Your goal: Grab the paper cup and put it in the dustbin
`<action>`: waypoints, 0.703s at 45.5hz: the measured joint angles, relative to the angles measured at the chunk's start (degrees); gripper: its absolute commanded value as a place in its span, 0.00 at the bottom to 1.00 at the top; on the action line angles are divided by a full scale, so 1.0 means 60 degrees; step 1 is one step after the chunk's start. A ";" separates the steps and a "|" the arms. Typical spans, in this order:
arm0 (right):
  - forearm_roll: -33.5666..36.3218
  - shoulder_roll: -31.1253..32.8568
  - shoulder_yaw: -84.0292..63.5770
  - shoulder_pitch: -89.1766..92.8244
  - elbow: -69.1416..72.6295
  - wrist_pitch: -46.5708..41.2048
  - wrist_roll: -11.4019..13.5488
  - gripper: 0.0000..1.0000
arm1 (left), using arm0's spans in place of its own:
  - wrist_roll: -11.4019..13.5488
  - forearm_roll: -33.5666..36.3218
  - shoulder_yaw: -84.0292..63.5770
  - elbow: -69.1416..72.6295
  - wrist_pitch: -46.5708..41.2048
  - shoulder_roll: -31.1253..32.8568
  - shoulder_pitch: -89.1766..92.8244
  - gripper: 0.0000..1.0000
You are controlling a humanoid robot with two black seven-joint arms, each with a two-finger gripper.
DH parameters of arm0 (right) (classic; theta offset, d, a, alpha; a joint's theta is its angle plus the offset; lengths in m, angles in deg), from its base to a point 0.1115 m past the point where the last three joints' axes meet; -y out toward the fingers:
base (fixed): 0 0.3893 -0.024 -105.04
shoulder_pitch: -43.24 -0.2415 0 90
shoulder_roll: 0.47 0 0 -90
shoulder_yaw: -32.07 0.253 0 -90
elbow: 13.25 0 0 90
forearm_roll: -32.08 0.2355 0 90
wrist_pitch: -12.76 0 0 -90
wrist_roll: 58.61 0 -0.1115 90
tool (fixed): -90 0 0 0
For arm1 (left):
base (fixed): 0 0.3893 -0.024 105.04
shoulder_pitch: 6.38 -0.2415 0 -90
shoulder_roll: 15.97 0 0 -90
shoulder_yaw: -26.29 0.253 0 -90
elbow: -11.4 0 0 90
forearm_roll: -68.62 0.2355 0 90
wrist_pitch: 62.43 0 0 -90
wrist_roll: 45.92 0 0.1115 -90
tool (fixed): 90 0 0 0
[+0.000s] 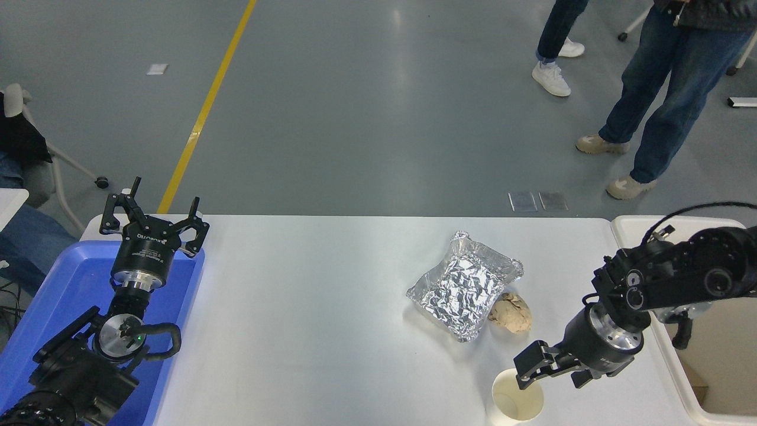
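The white paper cup stands upright at the table's front edge, right of centre, its cream inside showing. My right gripper reaches in from the right and sits low at the cup's upper right rim. Its jaws stand apart, and one fingertip overlaps the rim. The cream-white dustbin stands at the table's right end, behind and partly under my right arm. My left gripper is parked open and empty over the blue tray at the lower left.
A crumpled foil pack lies just behind the cup, with a tan paper lump at its right. The blue plastic tray takes up the table's left end. Two people's legs stand on the floor at the far right.
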 measured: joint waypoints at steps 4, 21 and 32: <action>-0.0229 0.0015 0.0166 0.0387 -0.0190 0.0152 -0.0003 0.36 | 0.0000 0.0000 0.0001 0.0000 0.0001 0.0000 0.0000 1.00; -0.0490 0.0205 0.0553 0.0866 -0.0424 0.0125 -0.0091 0.00 | -0.0015 0.0000 0.0003 0.0000 0.0016 0.0000 0.0000 1.00; -0.0401 0.0310 0.0719 0.0473 -0.0338 -0.0489 -0.0194 0.00 | -0.0015 -0.0001 0.0004 0.0000 0.0016 0.0000 0.0000 1.00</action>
